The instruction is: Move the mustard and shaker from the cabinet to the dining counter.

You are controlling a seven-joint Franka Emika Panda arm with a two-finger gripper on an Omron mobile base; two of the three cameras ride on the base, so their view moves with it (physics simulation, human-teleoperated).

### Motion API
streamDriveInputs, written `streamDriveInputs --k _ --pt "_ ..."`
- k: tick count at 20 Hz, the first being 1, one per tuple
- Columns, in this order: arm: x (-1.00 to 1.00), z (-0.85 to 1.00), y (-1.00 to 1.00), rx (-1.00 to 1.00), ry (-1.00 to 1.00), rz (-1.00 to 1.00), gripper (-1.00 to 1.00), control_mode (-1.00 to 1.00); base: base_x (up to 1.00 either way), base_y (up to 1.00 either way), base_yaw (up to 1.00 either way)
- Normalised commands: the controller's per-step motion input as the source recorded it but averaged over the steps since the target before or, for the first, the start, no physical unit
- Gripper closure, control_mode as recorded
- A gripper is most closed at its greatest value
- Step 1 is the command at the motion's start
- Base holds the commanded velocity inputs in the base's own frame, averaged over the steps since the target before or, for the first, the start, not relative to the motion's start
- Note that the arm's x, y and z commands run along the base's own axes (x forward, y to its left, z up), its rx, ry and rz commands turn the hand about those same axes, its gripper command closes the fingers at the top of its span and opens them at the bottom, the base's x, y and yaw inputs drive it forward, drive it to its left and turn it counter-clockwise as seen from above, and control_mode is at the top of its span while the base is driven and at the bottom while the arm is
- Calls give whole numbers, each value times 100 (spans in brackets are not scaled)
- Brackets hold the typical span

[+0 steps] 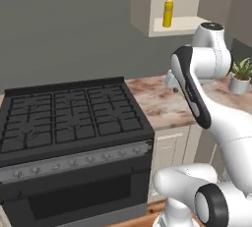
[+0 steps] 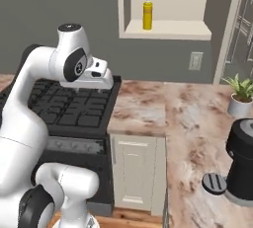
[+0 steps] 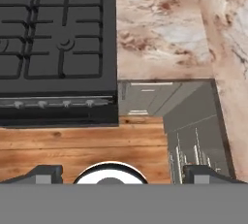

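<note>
Cabinet hangs open above the marbled counter, beside the black stove. On its pale shelf the mustard stands upright, likely light, smooth and slightly squeezable, best taken around mid-body. Gripper, pointing down at the floor, has its jaws spread wide and empty.

yellow mustard, black stove, marbled brownish counter

3 cameras on 1 kitchen corner.
2 base views flank the arm, facing stove, cabinet and mustard; the hand view looks steeply down over the stove's edge and marbled counter.
</note>
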Motion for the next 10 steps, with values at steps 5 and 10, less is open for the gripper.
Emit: streamDriveInputs --k 5,10 --pt "0 0 0 0 0 0 -100 100 85 -28 -4" --pt "0 0 0 0 0 0 -100 100 98 -13 -8"
